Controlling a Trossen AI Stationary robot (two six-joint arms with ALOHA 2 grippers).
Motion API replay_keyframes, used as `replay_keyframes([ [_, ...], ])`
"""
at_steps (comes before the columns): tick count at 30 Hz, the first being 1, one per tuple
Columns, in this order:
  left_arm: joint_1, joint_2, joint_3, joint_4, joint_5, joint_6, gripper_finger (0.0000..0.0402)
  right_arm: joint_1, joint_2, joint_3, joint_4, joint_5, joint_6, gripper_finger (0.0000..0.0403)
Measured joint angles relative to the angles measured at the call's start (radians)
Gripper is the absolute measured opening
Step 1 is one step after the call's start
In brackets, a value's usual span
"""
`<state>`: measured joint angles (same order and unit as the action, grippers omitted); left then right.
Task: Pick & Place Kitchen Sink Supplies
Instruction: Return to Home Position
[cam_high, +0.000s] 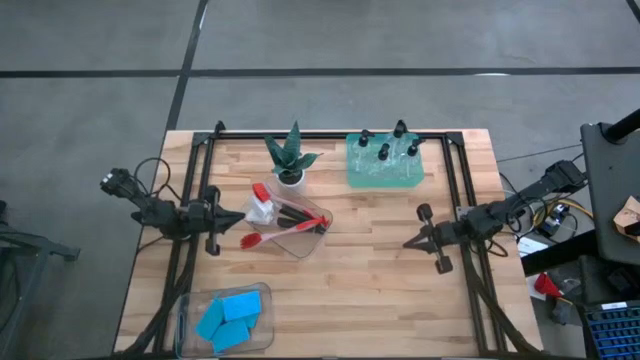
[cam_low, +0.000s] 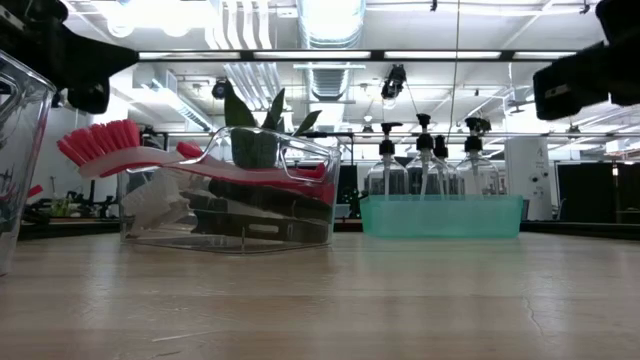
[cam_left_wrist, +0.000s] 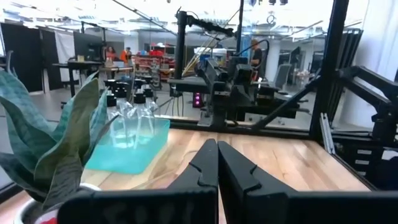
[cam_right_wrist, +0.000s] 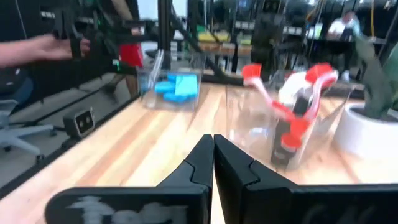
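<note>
Flat blue rectangular sponges fill the clear plastic bin at seven o'clock. Left gripper at nine and right gripper at three hover over the counter (fingers pressed together on both).

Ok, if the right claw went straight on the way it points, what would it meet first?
Probably nothing soon: the right claw, shut, aims across bare table at the gap between the brush bin and the sponge bin. Depth is unclear; it might graze either.

Sponges in front-left bin, brushes in centre bin, bottles in tray
</note>
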<state>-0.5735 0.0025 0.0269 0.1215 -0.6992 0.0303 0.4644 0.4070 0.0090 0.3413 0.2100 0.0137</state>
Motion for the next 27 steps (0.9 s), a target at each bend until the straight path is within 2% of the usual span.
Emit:
replay_keyframes([
  [8,0.0,0.004,0.0,-0.003,0.0,-0.006,0.0,0.0,0.001,0.0,-0.084,0.0,0.036,0.0008],
  [27,0.0,0.016,0.0,-0.003,0.0,-0.008,0.0003,0.0,0.001,0.0,-0.084,0.0,0.037,0.0008],
])
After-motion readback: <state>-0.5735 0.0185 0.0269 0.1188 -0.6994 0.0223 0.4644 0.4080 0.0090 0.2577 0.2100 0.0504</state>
